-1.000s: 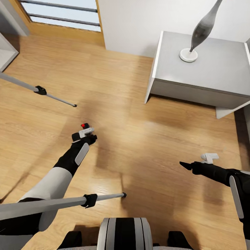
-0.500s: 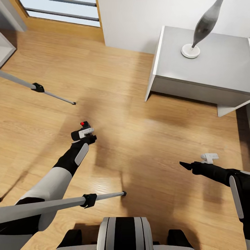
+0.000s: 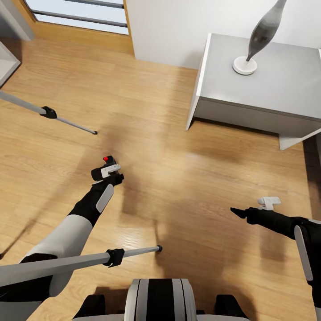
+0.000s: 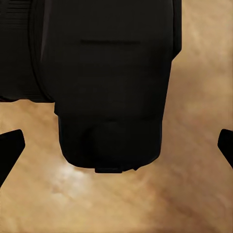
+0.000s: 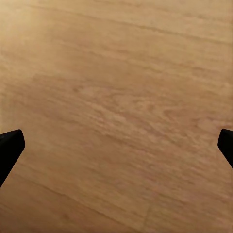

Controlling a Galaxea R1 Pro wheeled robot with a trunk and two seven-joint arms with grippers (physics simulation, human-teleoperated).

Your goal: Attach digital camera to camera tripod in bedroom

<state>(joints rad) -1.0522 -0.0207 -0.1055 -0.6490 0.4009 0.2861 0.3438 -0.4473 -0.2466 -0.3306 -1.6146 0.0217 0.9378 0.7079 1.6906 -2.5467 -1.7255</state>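
Light wood floor under me. Grey nightstand at the far wall, white lamp base near its back edge. Two silver camera tripod legs cross the floor by my left arm, one close to my base, one farther out. My right gripper hangs over bare floor, fingers wide apart. My left gripper: fingertips look apart, yet the digital camera sits right against it, red button up; grip unclear.
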